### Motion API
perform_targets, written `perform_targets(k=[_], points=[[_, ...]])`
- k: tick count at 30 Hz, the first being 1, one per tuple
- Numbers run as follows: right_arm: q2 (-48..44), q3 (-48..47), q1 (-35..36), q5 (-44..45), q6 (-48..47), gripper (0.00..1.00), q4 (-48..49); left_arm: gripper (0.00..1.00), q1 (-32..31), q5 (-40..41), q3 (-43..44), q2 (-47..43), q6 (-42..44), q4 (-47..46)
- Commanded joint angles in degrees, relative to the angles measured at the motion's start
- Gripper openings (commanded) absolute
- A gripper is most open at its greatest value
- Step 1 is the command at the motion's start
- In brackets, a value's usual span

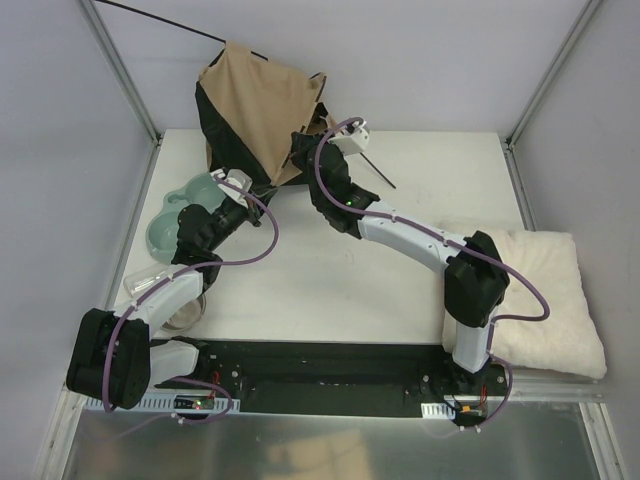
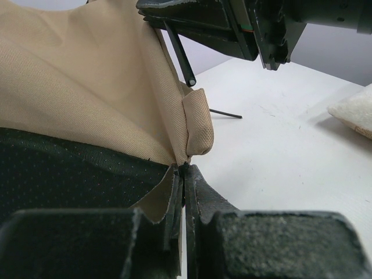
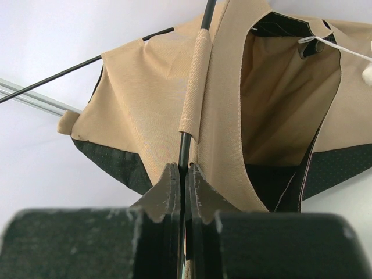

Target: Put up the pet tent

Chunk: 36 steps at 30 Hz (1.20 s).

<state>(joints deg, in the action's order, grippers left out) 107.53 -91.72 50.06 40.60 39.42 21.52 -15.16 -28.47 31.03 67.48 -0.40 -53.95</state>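
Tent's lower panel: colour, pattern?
The panel is black with fine dots; left wrist view shows best.

- Top view, upper left: pole (image 1: 160, 20) of pet tent (image 1: 260, 100) runs off top edge.
- Left side: pale green dish (image 1: 172, 228) partly under left arm (image 1: 205, 232).
- Right wrist view: pom-pom (image 3: 367, 73) cut by right edge.
- Left wrist view: cushion (image 2: 356, 111) cropped at right.

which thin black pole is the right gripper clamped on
The upright thin black pole threaded through the tan fabric sleeve, pinched by the right gripper; the other pole juts out sideways, free.
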Motion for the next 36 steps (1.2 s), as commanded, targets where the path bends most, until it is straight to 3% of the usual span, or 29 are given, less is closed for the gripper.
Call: perform_targets(k=[1,36], points=[[1.28,-1.62,-1.81,6.42,-3.82,0.0,3.62,0.0,-0.31,-5.11,-0.97,-1.92,-0.56,0.96],[-0.83,3.48,2.58,0.98,-5.32,0.0,4.32,0.0,-0.22,-1.59,1.23,0.19,-3.11,-2.03]])
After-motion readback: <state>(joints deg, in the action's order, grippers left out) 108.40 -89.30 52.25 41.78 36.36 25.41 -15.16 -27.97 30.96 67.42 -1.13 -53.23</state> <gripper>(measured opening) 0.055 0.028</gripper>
